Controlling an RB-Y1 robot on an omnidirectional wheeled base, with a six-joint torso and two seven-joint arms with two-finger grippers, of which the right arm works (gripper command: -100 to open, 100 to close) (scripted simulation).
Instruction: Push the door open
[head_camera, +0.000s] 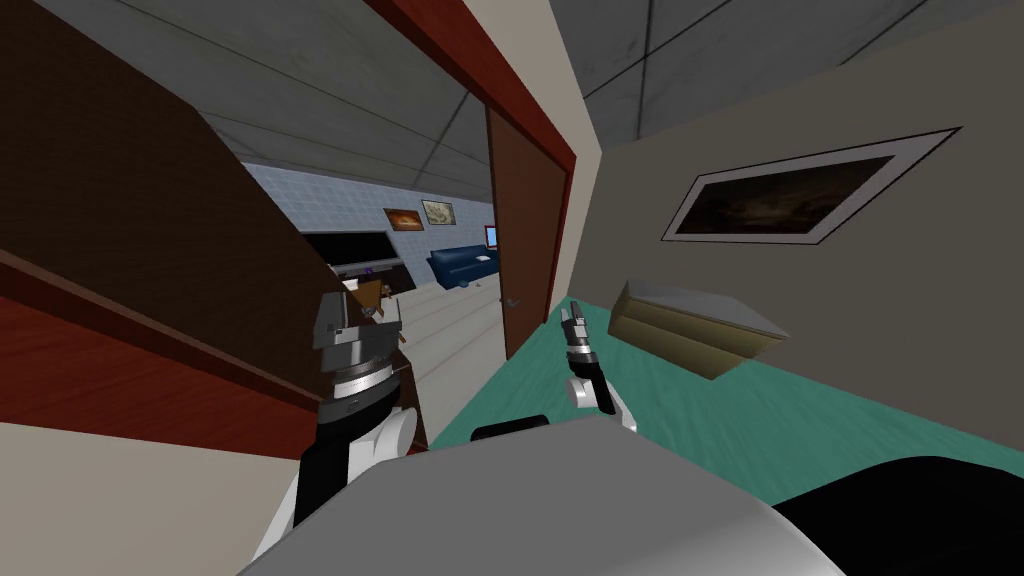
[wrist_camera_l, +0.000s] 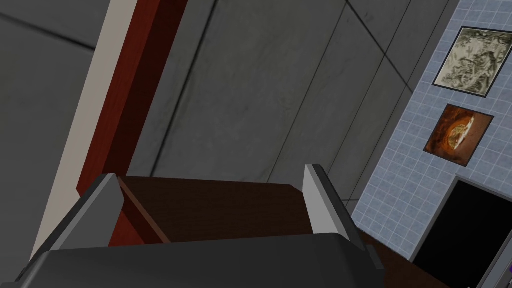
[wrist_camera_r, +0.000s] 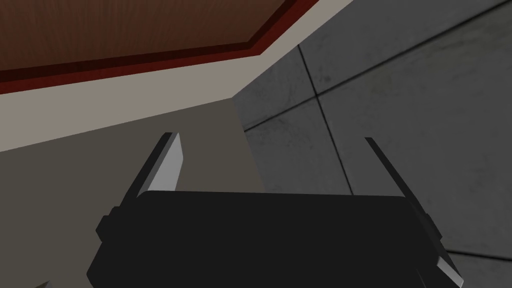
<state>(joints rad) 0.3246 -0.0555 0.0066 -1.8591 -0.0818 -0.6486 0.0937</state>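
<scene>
The dark brown door (head_camera: 130, 220) stands swung away from me at the left of the red-framed doorway (head_camera: 560, 150). My left gripper (head_camera: 360, 318) is raised at the door's free edge. In the left wrist view the left gripper (wrist_camera_l: 210, 185) is open, and the door's top edge (wrist_camera_l: 215, 210) shows between the fingers; whether they touch it I cannot tell. A second brown door panel (head_camera: 527, 230) with a small handle (head_camera: 512, 301) stands at the right side of the opening. My right gripper (head_camera: 572, 322) is held up by the right doorpost, open (wrist_camera_r: 272, 150) and holding nothing.
Through the doorway lies a room with a blue sofa (head_camera: 465, 265), a black screen (head_camera: 345, 247) and pictures on a tiled wall (head_camera: 420, 212). On my side, a beige box (head_camera: 690, 325) juts from the right wall over the teal floor (head_camera: 760, 420).
</scene>
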